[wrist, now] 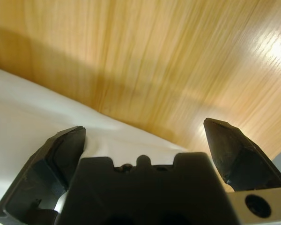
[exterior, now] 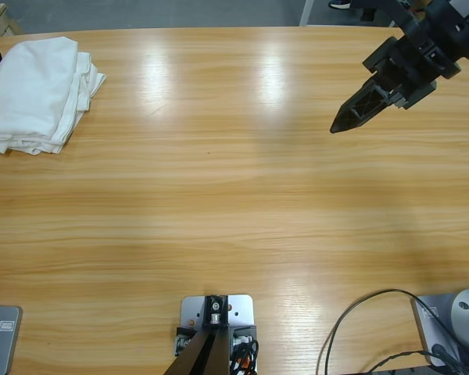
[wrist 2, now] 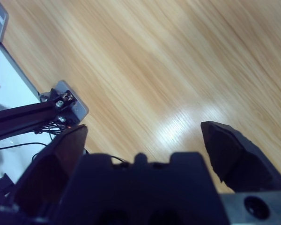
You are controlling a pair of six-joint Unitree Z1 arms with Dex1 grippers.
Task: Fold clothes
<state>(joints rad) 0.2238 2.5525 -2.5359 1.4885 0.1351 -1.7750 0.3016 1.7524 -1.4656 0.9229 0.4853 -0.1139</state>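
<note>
One pile of white clothes lies folded at the table's far left corner in the high view, its left side cut off by the picture's edge. An arm comes in over the far right corner, its gripper above bare wood with the jaws looking together.

In the left wrist view, the left gripper has its jaws apart, just above white cloth that fills the lower left. Being soft and light, it should sag, so a hem or edge fold looks best to pinch.

In the right wrist view, the right gripper shows its jaws apart over bare wood, though they only look together in the high view. No lettering can be made out.
</note>
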